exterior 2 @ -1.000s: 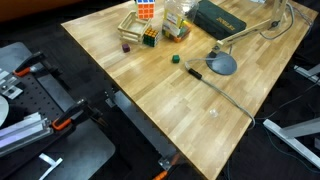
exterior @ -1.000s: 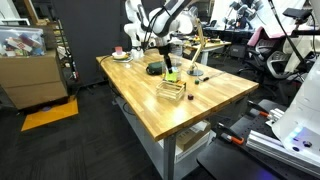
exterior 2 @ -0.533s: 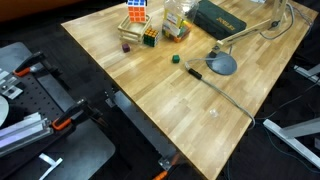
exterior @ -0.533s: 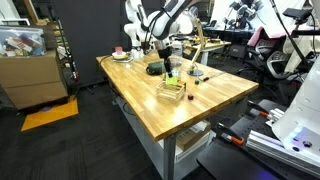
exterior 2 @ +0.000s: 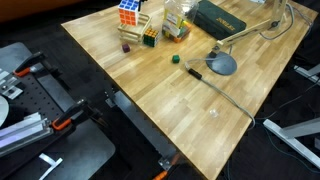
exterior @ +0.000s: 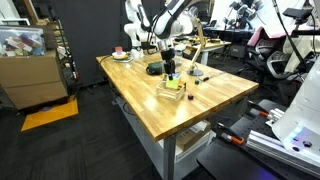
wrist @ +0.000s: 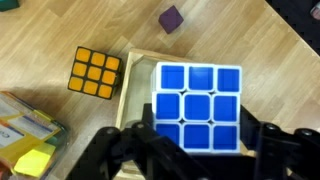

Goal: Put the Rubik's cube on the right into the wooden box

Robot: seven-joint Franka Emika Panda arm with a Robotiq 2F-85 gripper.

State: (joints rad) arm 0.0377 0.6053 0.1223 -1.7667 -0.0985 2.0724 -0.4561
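Note:
My gripper (wrist: 198, 138) is shut on a Rubik's cube (wrist: 198, 100), whose blue face shows near the middle of the wrist view. The cube hangs just above the wooden box (wrist: 133, 90), a low pale crate, and covers most of its inside. In an exterior view the held cube (exterior 2: 128, 12) shows blue, white and red faces above the box (exterior 2: 137, 30) at the table's far edge. In an exterior view the gripper (exterior: 168, 58) hangs over the box (exterior: 172, 93). A second cube (wrist: 96, 73) with orange-yellow faces sits on the table beside the box; it also shows in an exterior view (exterior 2: 150, 37).
A small purple block (wrist: 171, 18) lies past the box. A small green block (exterior 2: 174, 59), a lamp with a round base (exterior 2: 222, 64), a dark case (exterior 2: 220, 17) and a clear container (exterior 2: 177, 18) stand nearby. A colourful packet (wrist: 25, 130) lies to the left in the wrist view.
The gripper has carried the cube a little sideways, to the left in the exterior view, over the wooden box. The cube has turned, now showing blue.

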